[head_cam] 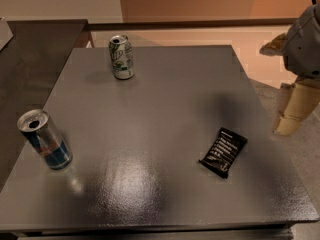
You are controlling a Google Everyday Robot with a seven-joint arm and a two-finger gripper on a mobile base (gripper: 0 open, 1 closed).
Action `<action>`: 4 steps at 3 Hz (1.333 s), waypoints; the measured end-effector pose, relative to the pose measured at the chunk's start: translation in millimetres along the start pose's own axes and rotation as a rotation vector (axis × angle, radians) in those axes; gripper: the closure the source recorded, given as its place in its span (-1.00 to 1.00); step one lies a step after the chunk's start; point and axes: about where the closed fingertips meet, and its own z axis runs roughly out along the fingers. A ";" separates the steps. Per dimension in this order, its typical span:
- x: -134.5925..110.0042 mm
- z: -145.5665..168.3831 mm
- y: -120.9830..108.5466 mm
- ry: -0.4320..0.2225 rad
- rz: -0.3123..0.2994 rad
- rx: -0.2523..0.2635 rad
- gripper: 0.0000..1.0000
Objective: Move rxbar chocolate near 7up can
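The rxbar chocolate (224, 152), a small flat black wrapper with white print, lies on the grey table (160, 99) at the right, towards the front. The 7up can (121, 57), silver-white with green markings, stands upright at the back left of the table. The two are far apart. My gripper (287, 120) hangs off the table's right edge, above the floor, to the right of the bar and a little further back, not touching it.
A silver-and-blue can with a red logo (45, 140) stands open-topped at the table's front left. A dark counter (35, 44) adjoins the table on the left. A low wall (200, 24) runs behind.
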 end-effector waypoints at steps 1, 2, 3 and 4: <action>-11.6 24.7 18.5 -0.033 -0.132 -0.073 -1.00; -19.2 51.4 36.5 -0.063 -0.273 -0.162 -1.00; -24.1 77.7 47.8 -0.120 -0.393 -0.234 -1.00; -26.8 94.7 54.7 -0.171 -0.475 -0.281 -1.00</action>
